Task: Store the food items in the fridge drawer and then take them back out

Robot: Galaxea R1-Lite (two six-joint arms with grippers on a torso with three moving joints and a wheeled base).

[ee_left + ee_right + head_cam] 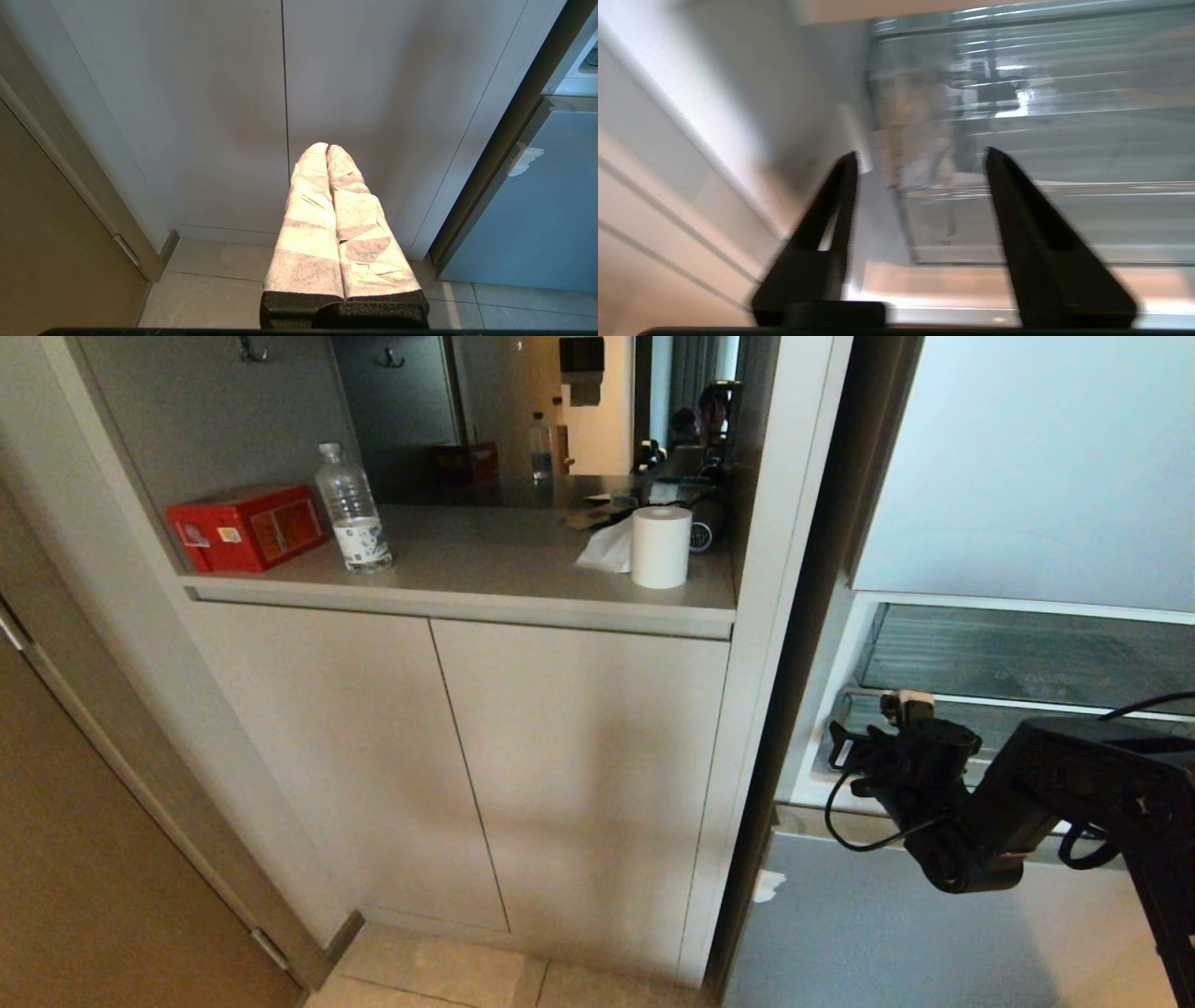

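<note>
Right arm reaches level into the open fridge, the right gripper [920,156] at the clear fridge drawer's [1018,658] left front corner, jaws apart and holding nothing. Only its wrist view shows that gap. Left gripper [326,148] hangs low before the cabinet doors [233,116], wrapped fingers pressed together. No food visible.

My head camera looks down across the cabinet doors [457,756] toward the fridge drawer [1018,658]; left wrist faces those same doors low down; right wrist sits close against that drawer [1017,116].
</note>
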